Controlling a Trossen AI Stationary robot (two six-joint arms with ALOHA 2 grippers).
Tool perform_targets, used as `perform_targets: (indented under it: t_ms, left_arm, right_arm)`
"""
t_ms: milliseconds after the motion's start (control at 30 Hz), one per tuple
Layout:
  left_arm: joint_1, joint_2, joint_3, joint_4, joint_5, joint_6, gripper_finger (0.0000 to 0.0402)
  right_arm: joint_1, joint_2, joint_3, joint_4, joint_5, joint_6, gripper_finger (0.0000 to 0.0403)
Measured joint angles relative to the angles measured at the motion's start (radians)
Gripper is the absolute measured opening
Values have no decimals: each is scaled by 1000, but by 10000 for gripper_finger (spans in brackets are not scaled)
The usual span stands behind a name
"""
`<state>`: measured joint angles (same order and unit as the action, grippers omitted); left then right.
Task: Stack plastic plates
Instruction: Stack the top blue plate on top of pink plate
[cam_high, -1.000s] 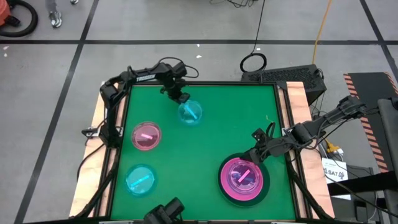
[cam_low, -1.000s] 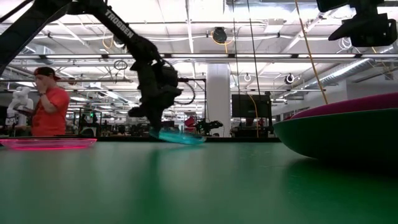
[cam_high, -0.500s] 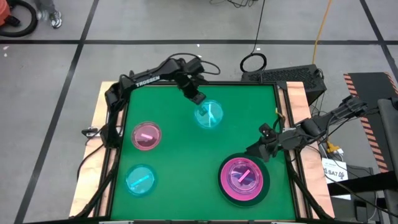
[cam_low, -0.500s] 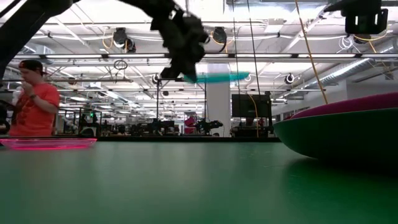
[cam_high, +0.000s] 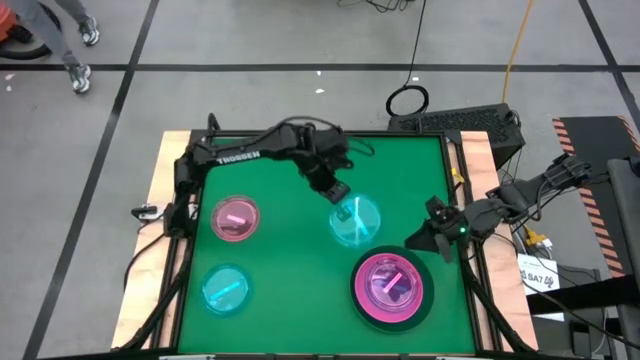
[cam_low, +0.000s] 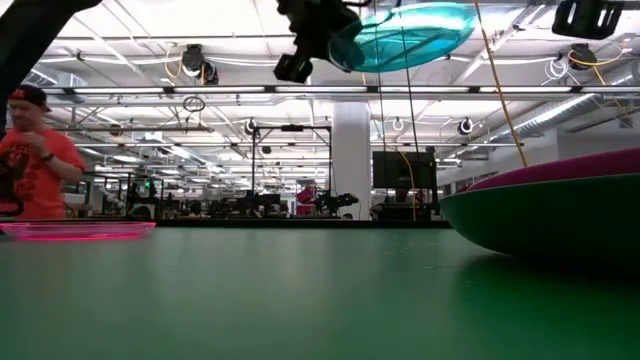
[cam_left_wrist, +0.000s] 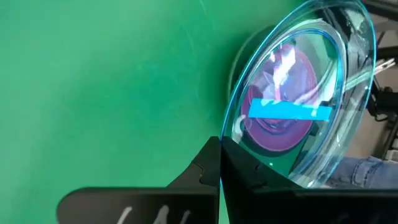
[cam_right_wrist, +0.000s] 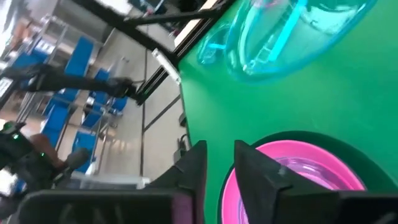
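My left gripper (cam_high: 338, 195) is shut on a small translucent cyan plate (cam_high: 358, 222), carried high above the table (cam_low: 410, 35). Just nearer and to the right stands the stack: a large dark plate (cam_high: 425, 305) with an opaque pink plate (cam_high: 362, 300) on it and a translucent pink one (cam_high: 388, 283) on top. A translucent pink plate (cam_high: 235, 218) and a cyan plate (cam_high: 225, 288) lie flat at the table's left. My right gripper (cam_high: 432, 240) hovers by the right edge beside the stack, its fingers (cam_right_wrist: 193, 165) a narrow gap apart with nothing between. My left gripper pinches the cyan plate's rim (cam_left_wrist: 229, 127) between its two fingers, on the plate's far-left side. The plate is lifted clear of the table and sticks out beyond the fingers toward the stack, slightly tilted.
Wooden boards and cables edge the green mat (cam_high: 280, 300). A person in a red shirt (cam_low: 30, 165) stands in the room beyond the table. Bare mat lies between the left plates and the stack.
My left gripper has carried the cyan plate from near the table's far edge toward the right and near side, lifting it well clear of the mat, to a spot just beside the stack. My right gripper has risen a little, staying beside the stack.
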<state>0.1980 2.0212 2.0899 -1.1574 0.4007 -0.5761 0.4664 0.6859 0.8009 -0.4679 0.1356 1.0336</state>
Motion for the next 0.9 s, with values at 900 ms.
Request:
perform_targets:
  t_ms: [900]
  left_arm:
    - [-378,66,2,280,-423,-665,3]
  right_arm:
    - [0,-40,229,-298,-104,-320,1]
